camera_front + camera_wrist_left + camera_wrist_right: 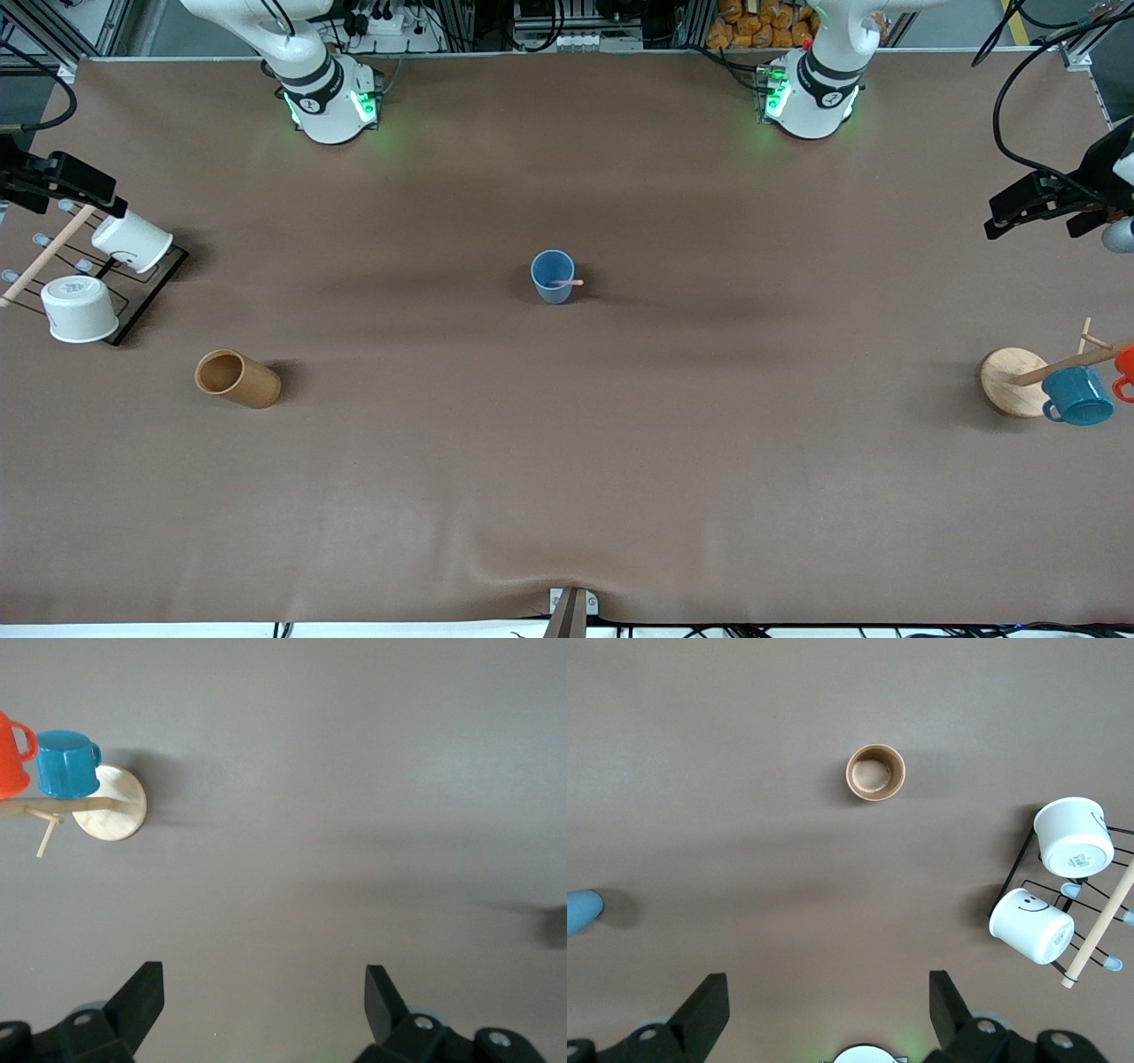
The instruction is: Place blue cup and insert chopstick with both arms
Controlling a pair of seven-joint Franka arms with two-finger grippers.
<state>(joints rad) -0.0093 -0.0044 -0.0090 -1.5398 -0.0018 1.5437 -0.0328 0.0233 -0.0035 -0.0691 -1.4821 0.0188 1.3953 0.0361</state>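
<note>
The blue cup (552,276) stands upright at the middle of the table, and its edge also shows in the right wrist view (580,911). The pale-pink chopstick (565,283) stands in the cup and leans over its rim. My left gripper (1032,208) is raised over the left arm's end of the table, open and empty (263,997). My right gripper (75,182) is raised over the right arm's end, above the white-cup rack, open and empty (824,1001). Both are well away from the cup.
A brown tube (237,378) (875,773) stands toward the right arm's end, near a black wire rack with two white cups (80,307) (1029,926). A wooden rack with a round base (1010,381) (111,806) holds a teal mug (1076,396) and an orange mug (1125,365) at the left arm's end.
</note>
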